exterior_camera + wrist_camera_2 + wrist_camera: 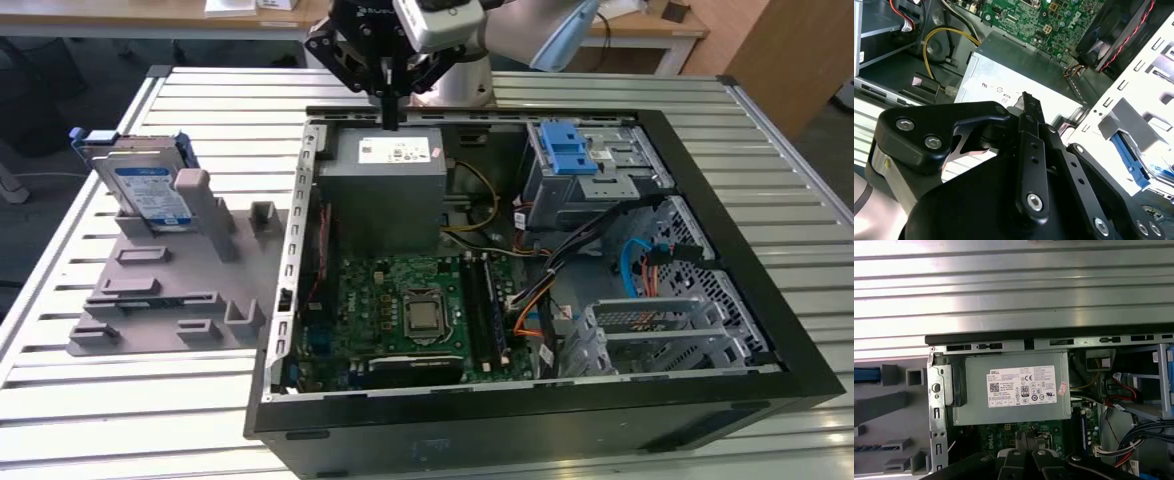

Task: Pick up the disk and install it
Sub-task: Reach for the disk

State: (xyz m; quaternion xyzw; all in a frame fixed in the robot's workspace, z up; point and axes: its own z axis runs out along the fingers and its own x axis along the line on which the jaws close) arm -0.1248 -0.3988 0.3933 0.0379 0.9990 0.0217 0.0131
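**Closed, empty gripper (390,122) poised above power supply (387,185) inside open case (534,408).**
Fingers pressed together, gripping nothing. Disk (144,192) upright in grey stand (147,300), outside the case, well apart at the exterior view's left. Likely hazards: clipping the case wall when crossing over; toppling the disk if approached with fingers together; snagging on cables (627,262).

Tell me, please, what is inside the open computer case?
Visible inside the case: a grey power supply, a green motherboard, cables and a drive bay with a blue latch. Whatever lies under the power supply is covered. The disk stands outside.
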